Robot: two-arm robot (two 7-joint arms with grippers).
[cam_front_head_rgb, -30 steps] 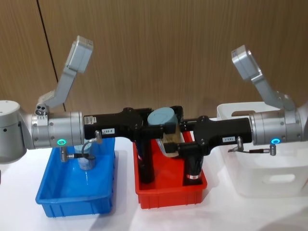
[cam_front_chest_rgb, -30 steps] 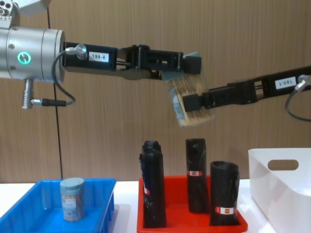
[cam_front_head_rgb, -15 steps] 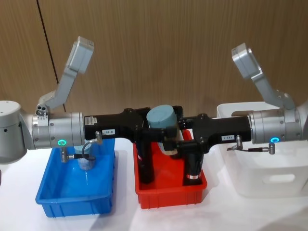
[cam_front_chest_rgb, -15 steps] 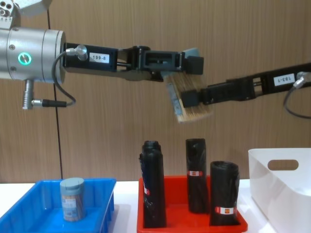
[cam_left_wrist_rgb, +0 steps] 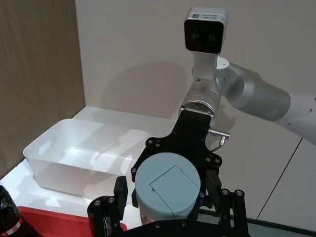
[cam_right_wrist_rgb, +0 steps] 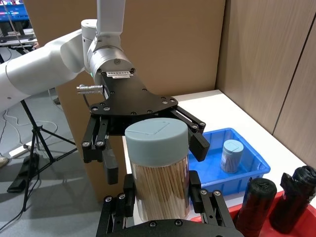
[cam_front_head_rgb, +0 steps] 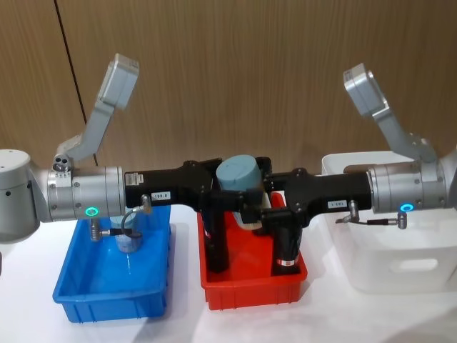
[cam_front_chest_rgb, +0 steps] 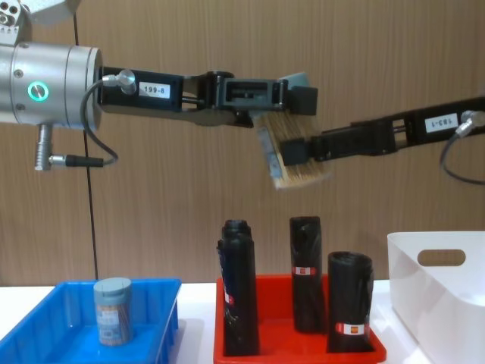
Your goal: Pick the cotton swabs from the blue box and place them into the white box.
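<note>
Right end effector (cam_front_chest_rgb: 292, 152) grips a tilted cotton-swab tub (cam_front_chest_rgb: 305, 173), left end effector (cam_front_chest_rgb: 289, 98) spread wide around its lid, red tray (cam_front_chest_rgb: 297, 356) below both; second tub (cam_front_chest_rgb: 113, 311) stands in the blue box (cam_front_chest_rgb: 53, 326), well apart.

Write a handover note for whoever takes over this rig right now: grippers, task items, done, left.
Right gripper: shut on a cotton swab tub, mid-air above the red tray.
Left gripper: open around that tub's lid.
Second tub: upright in the blue box.
Done: no tub in the white box yet.
Left: carry the held tub to the white box, then fetch the second.
</note>
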